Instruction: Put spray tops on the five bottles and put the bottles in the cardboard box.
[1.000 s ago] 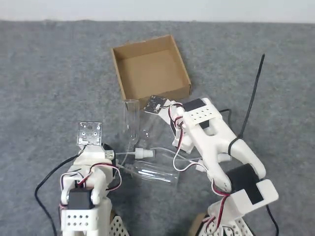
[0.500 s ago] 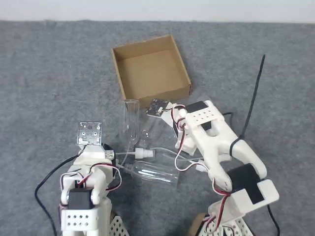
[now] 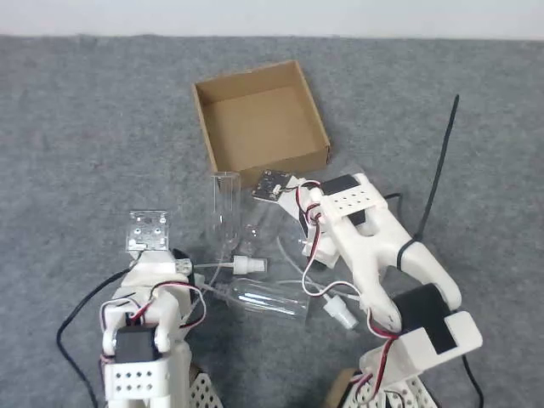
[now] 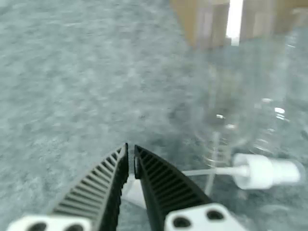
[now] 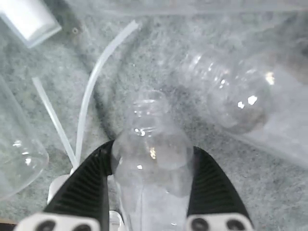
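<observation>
Two jaws of your left gripper (image 4: 131,153) sit almost closed, near a white spray top (image 4: 262,172) lying on the grey carpet (image 3: 85,127). Farther out, your right gripper (image 5: 152,150) clamps a clear bottle (image 5: 151,130) at its shoulder. Beyond stands the open cardboard box (image 3: 280,166).

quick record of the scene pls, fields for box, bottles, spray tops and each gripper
cardboard box: open, no bottle inside
right gripper: fingers on both sides of a clear bottle
left gripper: fingers shut, beside a spray top
second spray top: loose on the carpet
other bottles: lying between box and arms
</observation>
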Robot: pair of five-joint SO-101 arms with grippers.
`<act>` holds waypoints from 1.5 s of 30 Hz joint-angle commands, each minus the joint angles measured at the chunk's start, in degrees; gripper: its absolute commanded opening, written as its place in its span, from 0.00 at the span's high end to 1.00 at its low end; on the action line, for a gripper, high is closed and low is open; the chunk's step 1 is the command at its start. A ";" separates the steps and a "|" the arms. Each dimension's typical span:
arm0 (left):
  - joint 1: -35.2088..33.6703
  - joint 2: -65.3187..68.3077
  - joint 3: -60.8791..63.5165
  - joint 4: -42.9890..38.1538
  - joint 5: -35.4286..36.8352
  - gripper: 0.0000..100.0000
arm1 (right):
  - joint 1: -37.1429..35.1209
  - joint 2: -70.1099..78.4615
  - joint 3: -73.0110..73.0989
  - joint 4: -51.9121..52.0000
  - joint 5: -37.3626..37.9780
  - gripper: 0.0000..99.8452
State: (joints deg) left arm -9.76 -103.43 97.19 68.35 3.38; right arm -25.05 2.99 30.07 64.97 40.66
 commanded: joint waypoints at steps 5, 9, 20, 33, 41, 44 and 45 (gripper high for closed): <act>-5.45 -1.23 -0.66 0.44 0.44 0.99 | 1.54 -13.76 0.70 -0.48 -6.51 0.97; -5.36 -1.23 -0.66 0.44 0.44 0.99 | 2.68 -16.92 1.32 -0.75 -8.79 0.97; -5.45 -0.97 -0.66 0.44 0.44 0.99 | 2.86 -22.37 1.49 -0.75 -16.88 0.97; -5.45 -0.97 -0.66 0.44 0.44 0.99 | 2.86 -31.96 1.58 4.00 -20.40 0.97; -5.45 -0.97 -0.66 0.44 0.44 0.99 | 2.95 -38.64 4.48 3.91 -20.40 0.97; -5.45 -0.97 -0.66 0.44 0.44 0.99 | 3.56 -41.89 5.45 3.82 -20.48 0.97; -5.45 -0.97 -0.66 0.44 0.44 0.99 | 4.18 -43.03 5.98 3.56 -20.48 0.97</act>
State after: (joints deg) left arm -14.86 -103.43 97.19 68.35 3.38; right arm -23.03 -33.58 36.22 69.45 20.97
